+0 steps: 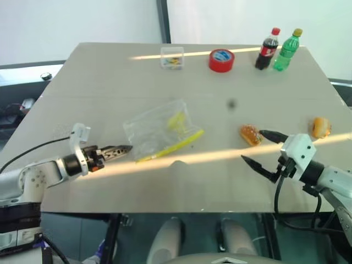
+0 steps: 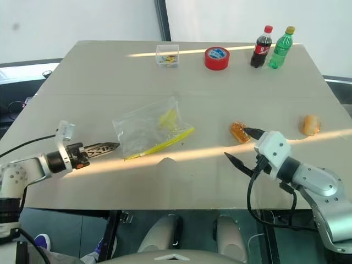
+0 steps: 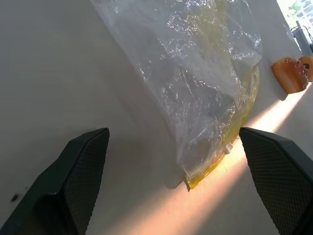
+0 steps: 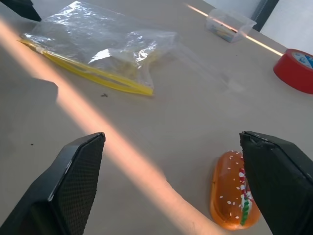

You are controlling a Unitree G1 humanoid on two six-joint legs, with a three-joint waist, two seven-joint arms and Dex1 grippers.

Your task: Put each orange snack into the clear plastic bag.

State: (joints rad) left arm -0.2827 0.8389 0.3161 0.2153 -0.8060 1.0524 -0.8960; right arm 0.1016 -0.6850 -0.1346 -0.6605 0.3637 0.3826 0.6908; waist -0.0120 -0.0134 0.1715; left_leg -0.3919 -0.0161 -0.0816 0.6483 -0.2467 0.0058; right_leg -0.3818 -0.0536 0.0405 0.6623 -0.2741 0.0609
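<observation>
Left eye view: left tool (image 1: 125, 148), released, lies at lower left just beside the bag (image 1: 160, 130) at center. Right tool (image 1: 260, 147), released and empty, sits lower right by 1 snack (image 1: 250, 135); the second snack (image 1: 321, 127) lies far right on the table (image 1: 110, 77).

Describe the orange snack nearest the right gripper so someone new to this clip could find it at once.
On the grey table, look at the near right part, just beyond the open right gripper. There lies an orange snack shaped like a little hot dog bun, with a red and green stripe on top. The other orange snack is rounder and sits near the table's right edge.
</observation>
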